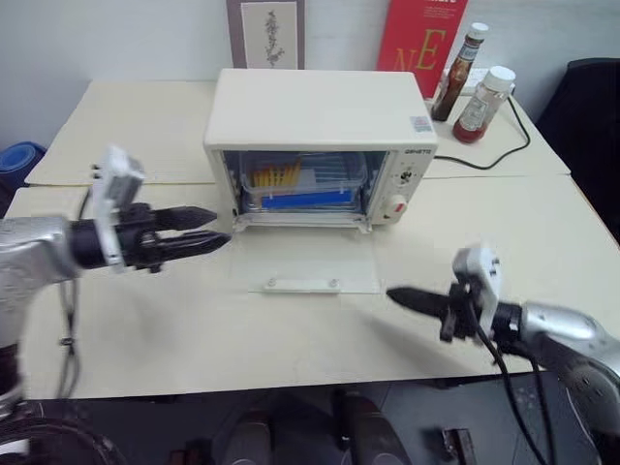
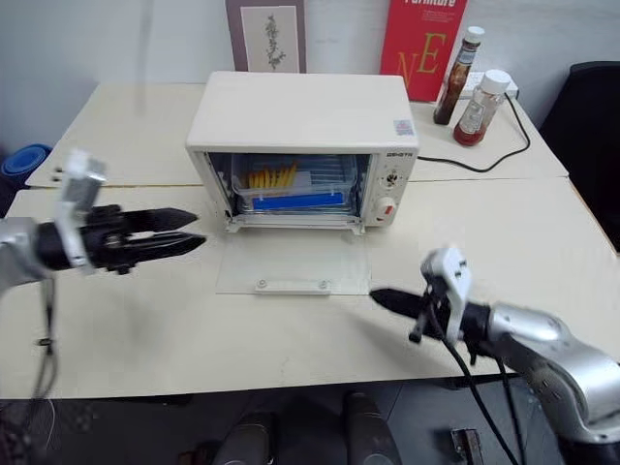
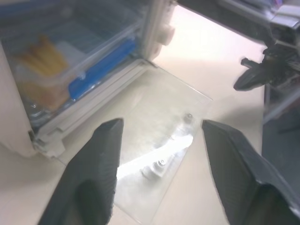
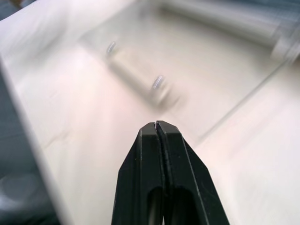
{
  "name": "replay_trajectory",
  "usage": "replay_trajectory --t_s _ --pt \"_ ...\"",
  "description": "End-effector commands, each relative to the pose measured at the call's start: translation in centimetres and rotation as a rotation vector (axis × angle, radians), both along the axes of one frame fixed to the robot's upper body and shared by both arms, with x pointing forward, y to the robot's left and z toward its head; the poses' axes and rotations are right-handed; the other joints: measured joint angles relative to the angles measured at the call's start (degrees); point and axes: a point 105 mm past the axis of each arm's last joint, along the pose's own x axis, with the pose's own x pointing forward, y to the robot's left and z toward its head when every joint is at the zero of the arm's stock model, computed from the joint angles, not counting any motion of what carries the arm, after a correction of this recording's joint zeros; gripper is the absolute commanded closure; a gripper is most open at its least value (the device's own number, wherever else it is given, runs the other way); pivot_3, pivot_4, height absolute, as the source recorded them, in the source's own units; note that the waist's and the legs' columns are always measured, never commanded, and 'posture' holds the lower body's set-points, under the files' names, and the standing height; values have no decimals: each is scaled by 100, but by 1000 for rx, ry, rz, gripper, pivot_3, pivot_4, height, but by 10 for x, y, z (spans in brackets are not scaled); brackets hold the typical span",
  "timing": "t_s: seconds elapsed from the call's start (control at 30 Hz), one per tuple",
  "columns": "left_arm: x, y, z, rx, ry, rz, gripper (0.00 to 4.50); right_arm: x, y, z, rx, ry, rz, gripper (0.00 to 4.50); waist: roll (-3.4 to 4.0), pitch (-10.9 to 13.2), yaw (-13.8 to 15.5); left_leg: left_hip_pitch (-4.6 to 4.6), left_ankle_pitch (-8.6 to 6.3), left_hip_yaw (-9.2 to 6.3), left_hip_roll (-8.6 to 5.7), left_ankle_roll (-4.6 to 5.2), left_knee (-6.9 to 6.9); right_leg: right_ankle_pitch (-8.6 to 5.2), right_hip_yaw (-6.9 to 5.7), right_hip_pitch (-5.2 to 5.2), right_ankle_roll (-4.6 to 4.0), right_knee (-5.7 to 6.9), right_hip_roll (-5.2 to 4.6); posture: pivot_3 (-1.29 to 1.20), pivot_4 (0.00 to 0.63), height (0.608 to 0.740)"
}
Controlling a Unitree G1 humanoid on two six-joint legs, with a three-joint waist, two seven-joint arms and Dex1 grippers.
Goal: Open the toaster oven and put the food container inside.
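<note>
The cream-white toaster oven stands at the middle of the table with its glass door dropped flat onto the tabletop. Inside on the rack sits the food container, clear with a blue clip strip and yellow sticks; it also shows in the left wrist view. My left gripper hovers left of the door, pointing toward it, open and empty. My right gripper is shut with nothing in it, low over the table just right of the door's front corner. The door's handle lies ahead of its fingertips.
Two sauce bottles stand at the back right beside a red book. A black cable runs across the table behind the oven's right side. A framed picture leans at the back. A black chair is at the far right.
</note>
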Motion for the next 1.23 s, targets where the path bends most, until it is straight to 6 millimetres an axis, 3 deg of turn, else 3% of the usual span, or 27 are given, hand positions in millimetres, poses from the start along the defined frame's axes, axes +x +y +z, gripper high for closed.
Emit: replay_trajectory --t_s 0.03,0.1,0.27,0.37,0.47,0.6,0.73,0.83,0.93,1.07,1.23 --pt "-30 5 3 179 22 -155 536 -5 10 -4 0 -9 36 4500 -2 1 -37 13 1 15 2 2 -7 -26 7 0 -44 2 1 0 150 740" --pt "-30 8 7 209 -1 -152 26 2 13 -13 -4 -3 3 4500 -6 3 -37 31 6 20 1 10 -17 -33 11 4 -57 1 1 0 150 740" --pt "-28 7 21 257 -100 -155 26 22 31 -33 14 1 -47 4500 -11 6 -39 32 13 19 2 21 -20 -28 13 5 -63 1 4 0 150 740" --pt "-20 5 31 253 -172 -136 26 43 39 -32 19 -54 -97 4500 -12 7 -48 28 11 20 2 18 -26 -27 14 2 -50 1 4 0 150 740" --pt "-15 5 36 235 -189 -120 26 62 37 -8 63 -133 -138 4500 -10 8 -73 23 10 19 1 18 -26 -1 15 -1 -3 5 4 0 150 740" --pt "-10 7 38 225 -205 -104 26 70 29 27 103 -216 -136 4500 -9 10 -113 24 10 20 1 20 -26 12 16 -3 21 12 5 0 150 740" --pt "-2 10 46 181 -242 -70 0 66 1 116 176 -368 -78 3581 13 36 -95 24 10 12 3 20 -25 12 12 -5 22 24 8 0 150 740" --pt "1 15 49 170 -243 -54 0 53 -16 151 167 -389 -15 2586 31 54 -90 23 10 12 1 21 -24 18 13 -4 32 24 7 0 150 740" --pt "3 21 53 164 -248 -42 0 43 -29 164 119 -368 6 1535 24 51 -88 33 -13 -4 9 64 -30 -4 3 -3 17 45 17 0 150 740" --pt "2 30 60 171 -253 -28 0 27 -47 163 -2 -334 46 158 34 58 -92 28 -26 1 8 89 -27 -15 4 -7 20 47 15 0 150 740" --pt "4 38 66 182 -269 -6 0 24 -57 156 -59 -325 37 73 38 61 -103 34 -33 21 9 101 -26 -18 9 -10 21 45 13 0 150 740"
